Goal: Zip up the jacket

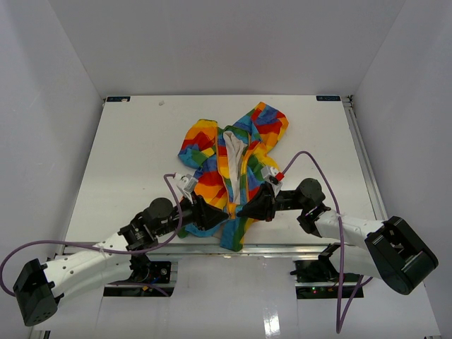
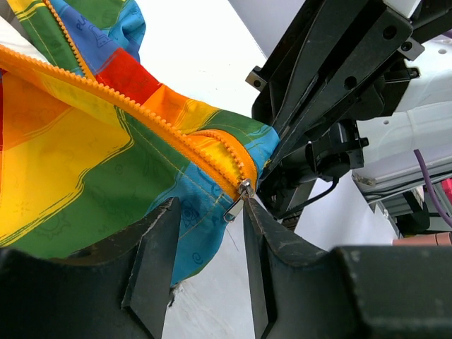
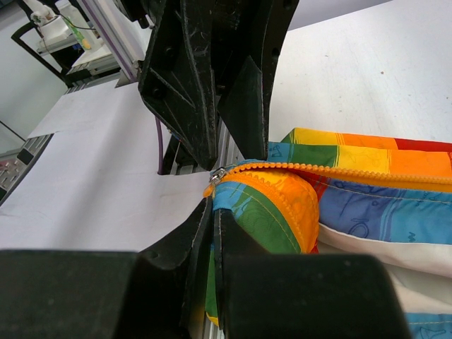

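Observation:
The rainbow patchwork jacket [image 1: 233,159] lies on the table, front open, white lining showing. My right gripper [image 1: 245,210] is shut on the jacket's bottom hem [image 3: 244,205], just below the silver zipper slider [image 3: 217,174]; the right wrist view shows its jaws [image 3: 212,212] pinched together on the fabric. My left gripper [image 1: 214,212] is open at the same hem corner. In the left wrist view the slider [image 2: 244,188] and its pull tab [image 2: 233,210] hang between my open left gripper's [image 2: 210,215] tips, close to the right finger [image 2: 263,226]. The orange zipper teeth [image 2: 141,109] run up and away, unjoined above the slider.
The white table [image 1: 127,155] ends at its near edge [image 1: 282,248] just below the jacket's hem. The two grippers face each other, nearly touching. Purple cables [image 1: 318,166] loop over both arms. White walls enclose the table.

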`<state>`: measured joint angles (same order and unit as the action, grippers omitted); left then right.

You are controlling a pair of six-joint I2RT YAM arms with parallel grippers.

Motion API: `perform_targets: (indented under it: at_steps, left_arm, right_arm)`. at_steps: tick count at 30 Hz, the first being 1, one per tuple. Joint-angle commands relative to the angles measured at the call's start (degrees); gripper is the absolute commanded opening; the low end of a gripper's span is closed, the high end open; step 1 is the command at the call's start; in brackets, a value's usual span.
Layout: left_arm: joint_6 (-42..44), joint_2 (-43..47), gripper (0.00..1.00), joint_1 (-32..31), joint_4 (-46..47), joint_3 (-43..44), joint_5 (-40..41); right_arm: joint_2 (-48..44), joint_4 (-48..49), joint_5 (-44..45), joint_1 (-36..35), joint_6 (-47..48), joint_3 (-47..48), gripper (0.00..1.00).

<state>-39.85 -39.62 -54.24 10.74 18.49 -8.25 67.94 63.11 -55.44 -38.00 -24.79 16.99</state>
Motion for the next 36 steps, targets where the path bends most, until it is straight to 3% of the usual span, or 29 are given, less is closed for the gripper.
perform_targets:
  at_steps: [1,17,23,29,36]
  left_arm:
    - [-1.78,2.53,0.52,-0.34,-0.92,-0.96,1.72]
    - [-3.58,-1.01,0.45,-0.34,8.42,-3.54,-4.04]
    - [-3.48,1.23,0.21,-0.34,11.19,-4.92,-4.24]
    - [-2.48,4.85,0.14,-0.34,10.57,-6.14,-2.82]
    - [0.35,2.03,0.01,-0.34,10.11,-4.62,-6.19]
  right_arm:
    - [-0.44,2.42,0.31,-0.38,0.97,0.82,0.08]
    - [-0.27,2.72,0.25,-0.42,0.71,0.67,0.08]
    - [-0.09,3.07,0.33,-0.50,0.53,0.50,0.08]
    - [-0.27,3.07,0.51,-0.50,0.58,0.41,0.08]
    - [0.67,4.86,0.88,-0.50,-0.74,0.57,0.08]
